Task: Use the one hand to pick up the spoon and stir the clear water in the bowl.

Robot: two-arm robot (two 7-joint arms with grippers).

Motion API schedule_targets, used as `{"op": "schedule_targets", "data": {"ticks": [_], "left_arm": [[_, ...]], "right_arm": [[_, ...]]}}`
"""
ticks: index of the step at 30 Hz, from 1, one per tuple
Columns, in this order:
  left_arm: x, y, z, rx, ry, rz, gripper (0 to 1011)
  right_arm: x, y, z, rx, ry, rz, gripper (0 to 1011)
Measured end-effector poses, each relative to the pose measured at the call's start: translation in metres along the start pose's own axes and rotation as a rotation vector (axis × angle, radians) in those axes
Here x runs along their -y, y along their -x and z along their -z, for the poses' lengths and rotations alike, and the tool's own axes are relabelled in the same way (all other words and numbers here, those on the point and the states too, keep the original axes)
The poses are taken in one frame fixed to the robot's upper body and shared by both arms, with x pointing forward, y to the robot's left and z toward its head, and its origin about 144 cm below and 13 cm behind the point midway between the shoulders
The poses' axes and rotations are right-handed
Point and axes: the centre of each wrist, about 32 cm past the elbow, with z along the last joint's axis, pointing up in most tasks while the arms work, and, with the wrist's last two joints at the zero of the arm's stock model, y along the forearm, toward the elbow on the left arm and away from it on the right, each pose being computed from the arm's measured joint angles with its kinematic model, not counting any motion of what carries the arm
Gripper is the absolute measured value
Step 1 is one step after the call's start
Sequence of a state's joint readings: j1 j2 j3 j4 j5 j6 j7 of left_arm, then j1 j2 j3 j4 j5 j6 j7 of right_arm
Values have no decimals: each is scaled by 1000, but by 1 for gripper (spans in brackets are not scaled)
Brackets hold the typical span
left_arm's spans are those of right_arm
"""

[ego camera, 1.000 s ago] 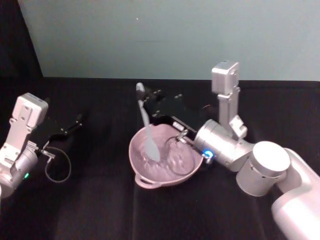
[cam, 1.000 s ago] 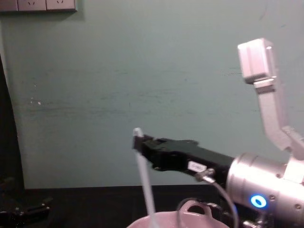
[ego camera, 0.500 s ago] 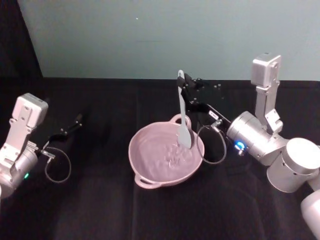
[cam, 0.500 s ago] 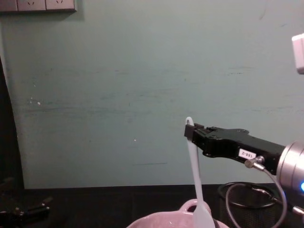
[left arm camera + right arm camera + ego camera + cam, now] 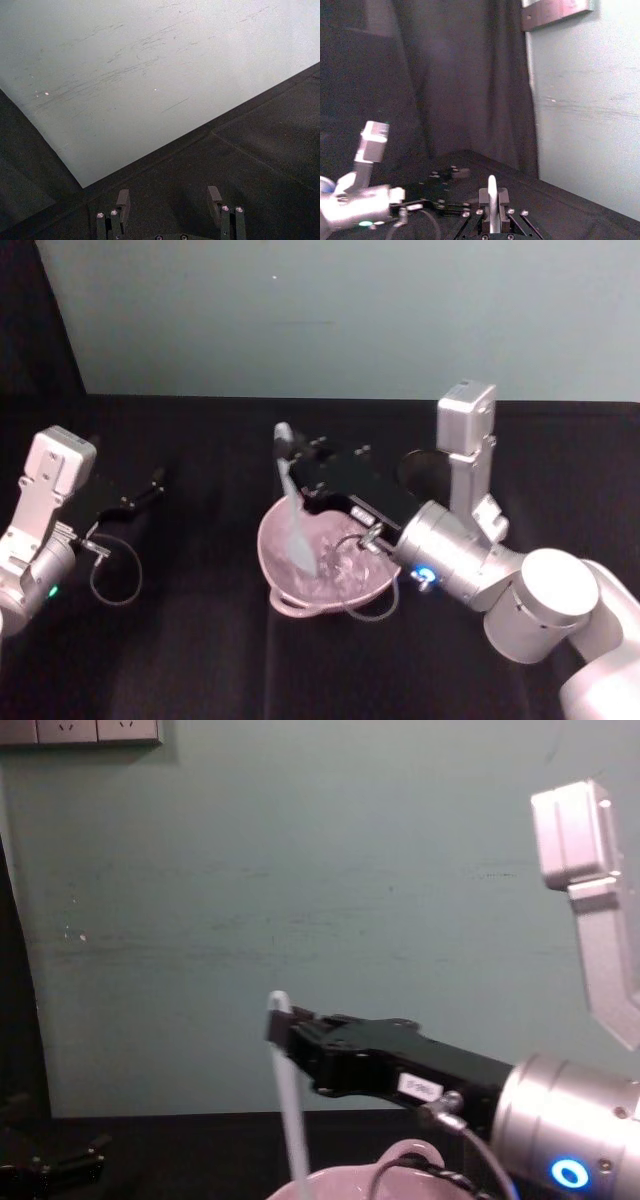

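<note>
At left edge of table (image 5: 200, 660), left gripper (image 5: 168, 199) parked, fingers apart. Centre: spoon (image 5: 294, 512) tilted, paddle dipped in pink bowl (image 5: 270, 545). Right gripper (image 5: 292, 450) fingers clamped on handle top. I'd stir in slow circles, paddle submerged, clear of rim.

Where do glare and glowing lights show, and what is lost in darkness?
Head view: the glossy pale pink bowl shines at its rim; a blue light glows behind the right tool. Chest view: the long white plastic spoon in that tool stands bright against the wall. Left wrist view: the open left tool nearly merges with the black cloth.
</note>
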State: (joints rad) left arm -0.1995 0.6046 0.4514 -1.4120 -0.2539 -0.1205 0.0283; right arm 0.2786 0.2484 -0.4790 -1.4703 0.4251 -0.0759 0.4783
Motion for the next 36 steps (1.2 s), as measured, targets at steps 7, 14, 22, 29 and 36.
{"op": "schedule_targets", "data": {"ticks": [7,14,22,29,36], "left_arm": [[0,0,0,0,0,0,1011],[0,0,0,0,0,0,1011],[0,0,0,0,0,0,1011],[0,0,0,0,0,0,1011],[0,0,0,0,0,0,1011]], "right_arm": [[-7,11,-9,10,-28,-42,110],[-5,1,-28,53,-62,-25,110],[4,-22,-66,122,-117,31,110],[19,-42,-92,154,-144,94,110],[40,-55,-106,171,-154,157,110]]}}
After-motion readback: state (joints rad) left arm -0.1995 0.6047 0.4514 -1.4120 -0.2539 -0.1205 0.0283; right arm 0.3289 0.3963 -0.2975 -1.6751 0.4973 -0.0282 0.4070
